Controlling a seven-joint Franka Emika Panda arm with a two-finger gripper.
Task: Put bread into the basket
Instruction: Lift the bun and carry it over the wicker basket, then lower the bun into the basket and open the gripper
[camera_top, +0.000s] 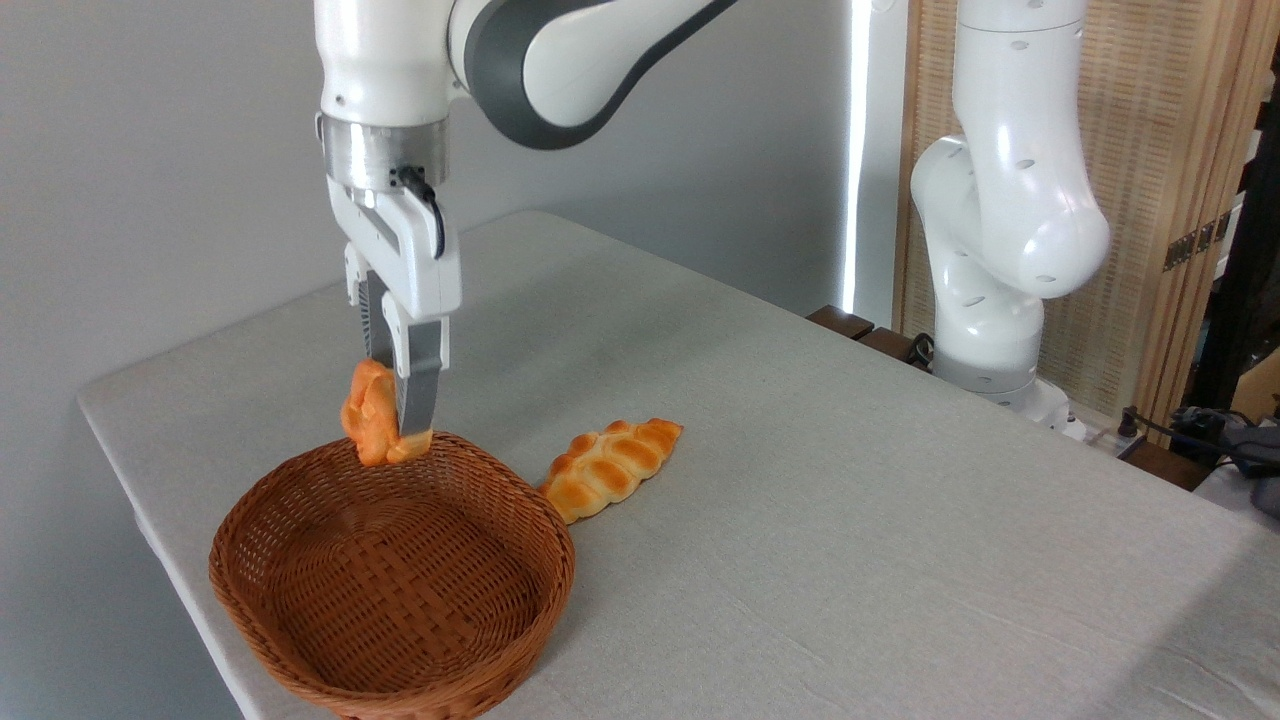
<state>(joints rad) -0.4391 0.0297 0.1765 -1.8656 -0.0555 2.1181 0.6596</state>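
The gripper (402, 425) hangs straight down from the white arm, its two fingers (420, 385) opening to let go of the bread (368, 412), a small orange-golden bun with a lumpy glossy top. The bun is tipped on its side, clear of the table, with its lower edge level with the far rim of the basket (300, 655). It sits at about 12 o'clock of the basket's oval, right over the rim; from this angle it is hard to tell whether the bun's underside touches the wicker or floats just above it.

The basket is reddish-brown woven wicker, shallow and thick-rimmed, with nothing lying inside it. It stands near the front-left corner of the table (850, 520), which is covered in a pale grey cloth.

At roughly 2 o'clock from the basket lies a braided loaf (610, 465), long, flat and golden, flat on the cloth with its near end just beside the basket's rim. The arm's white base (1000, 300) stands off the table's far right edge, at about 3 o'clock from the gripper.
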